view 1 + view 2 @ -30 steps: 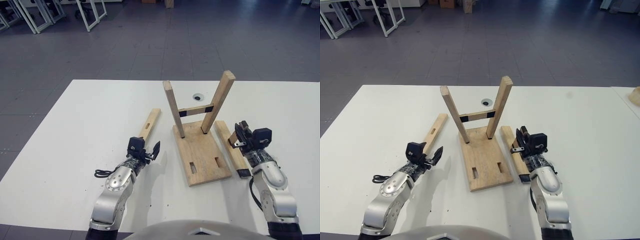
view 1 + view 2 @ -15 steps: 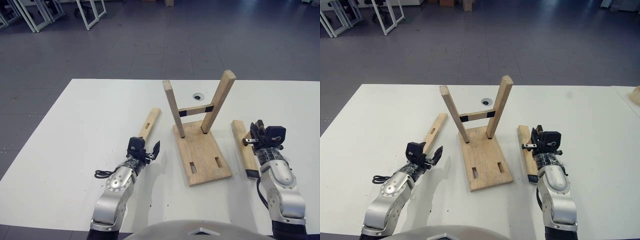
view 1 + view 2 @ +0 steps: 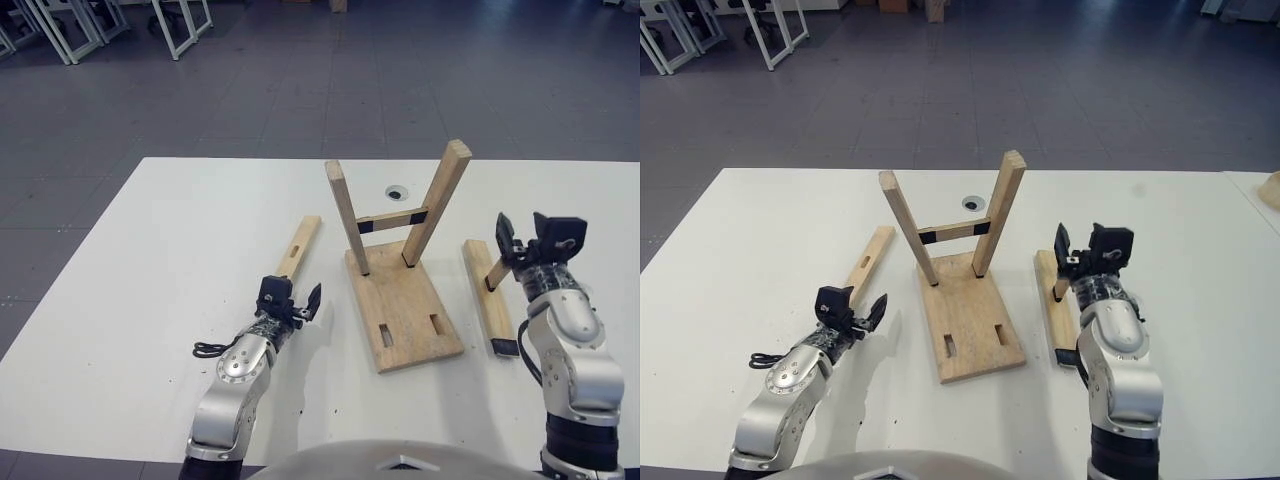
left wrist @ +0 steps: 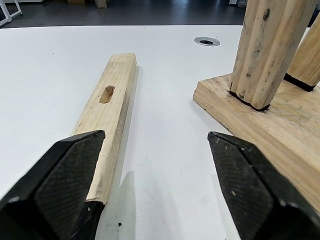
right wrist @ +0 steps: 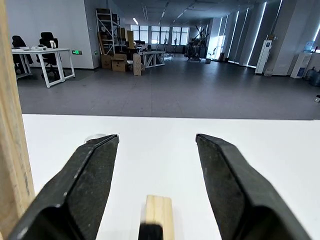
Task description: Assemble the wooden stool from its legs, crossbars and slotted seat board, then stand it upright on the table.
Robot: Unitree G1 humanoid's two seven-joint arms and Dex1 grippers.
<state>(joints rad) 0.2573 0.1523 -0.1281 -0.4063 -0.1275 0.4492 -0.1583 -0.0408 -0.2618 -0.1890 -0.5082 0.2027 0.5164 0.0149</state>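
From the head views, the board [image 3: 405,305] lies flat mid-table. Two uprights [image 3: 437,200] are socketed in its far end and joined by a crossbar [image 3: 392,220]; the two near slots are unfilled. The left leg [image 3: 299,246] lies flat, apart from the board. The right leg [image 3: 487,295] lies just beside the board's other edge. Our left gripper [image 3: 295,300] sits low at the left leg's near end, released. Our right gripper [image 3: 520,240] hangs over the right leg, also released, and a short stub [image 3: 497,272] slants up from that leg toward it.

At the left wrist, the fingers [image 4: 65,185] spread wide, one beside the left leg, whose slot [image 4: 107,93] faces up.

At the right wrist, both fingers [image 5: 85,190] stand apart above the stub's tip without touching it.

We judge the parts light, stiff and dry. A leg is best pinched across its flat sides near mid-length. The joints look push-fit, so hauling on the uprights could work them loose.

The table [image 3: 150,300] is white and smooth, so pieces may skid when pushed. A round hole [image 3: 397,191] sits behind the uprights. Beyond lie grey floor [image 3: 300,80] and white desks [image 5: 40,52].
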